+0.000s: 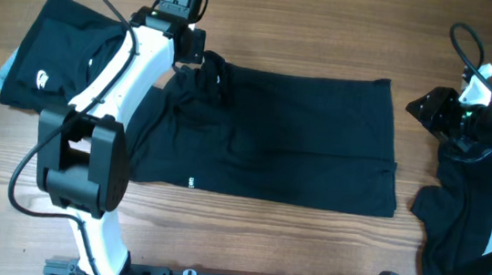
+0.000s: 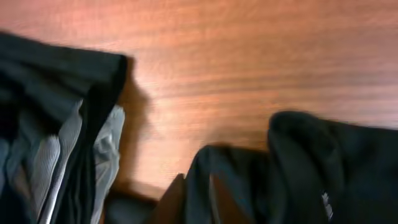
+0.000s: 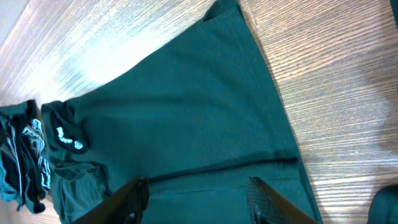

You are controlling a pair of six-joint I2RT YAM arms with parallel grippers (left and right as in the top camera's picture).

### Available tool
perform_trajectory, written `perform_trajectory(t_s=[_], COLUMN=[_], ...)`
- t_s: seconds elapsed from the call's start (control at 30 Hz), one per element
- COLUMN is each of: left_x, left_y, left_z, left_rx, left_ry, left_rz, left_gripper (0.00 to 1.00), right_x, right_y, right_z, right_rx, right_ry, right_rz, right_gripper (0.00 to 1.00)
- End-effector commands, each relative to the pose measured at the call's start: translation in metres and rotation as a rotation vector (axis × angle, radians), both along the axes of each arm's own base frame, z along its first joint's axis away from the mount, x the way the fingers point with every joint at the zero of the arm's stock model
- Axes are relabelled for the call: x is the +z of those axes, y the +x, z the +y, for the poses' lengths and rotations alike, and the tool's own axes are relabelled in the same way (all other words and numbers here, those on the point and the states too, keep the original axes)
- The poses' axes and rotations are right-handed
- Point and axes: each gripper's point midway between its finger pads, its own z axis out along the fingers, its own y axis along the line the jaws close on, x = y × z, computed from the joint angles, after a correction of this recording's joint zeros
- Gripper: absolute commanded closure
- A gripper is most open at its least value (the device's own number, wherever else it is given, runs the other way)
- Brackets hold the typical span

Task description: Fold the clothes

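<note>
Standing at the wooden table point(image 1: 308, 245), noting the layout. One black garment, the middle shirt point(image 1: 301, 134), lies spread flat across the centre as a wide rectangle, with a small white mark point(image 1: 191, 183) near its front edge; its far-left corner is bunched into a lump. The left gripper point(image 1: 203, 60) sits right at that lump. From the wrist view its fingers point(image 2: 176, 198) stand close together, with dark cloth around them; cannot tell whether they pinch it or merely rest in it. A folded stack point(image 1: 54, 44) of black clothes lies at the far left of the table, just beside the left arm, a white logo point(image 1: 41, 78) on top and pale layers showing at its edge. The right gripper point(image 1: 428, 106) hangs just off the middle shirt's right edge, apart from it. Its fingers point(image 3: 134, 199) are partly open, nothing between them. A third black garment, the crumpled shirt point(image 1: 453, 214), lies on the right side of the table, partly under the right arm.
</note>
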Motion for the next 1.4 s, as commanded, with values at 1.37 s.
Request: perform_trajectory(t_s=[1.37], left_x=[-0.043], left_y=[-0.024], left_z=[-0.021], left_rx=[0.082], left_ry=[-0.348], left_rz=[0.188], left_gripper=[0.95], right_x=[0.000], right_y=[0.003], right_z=[0.001], right_rx=[0.000], right_ry=[0.004], right_rz=[0.003], right_gripper=[0.44])
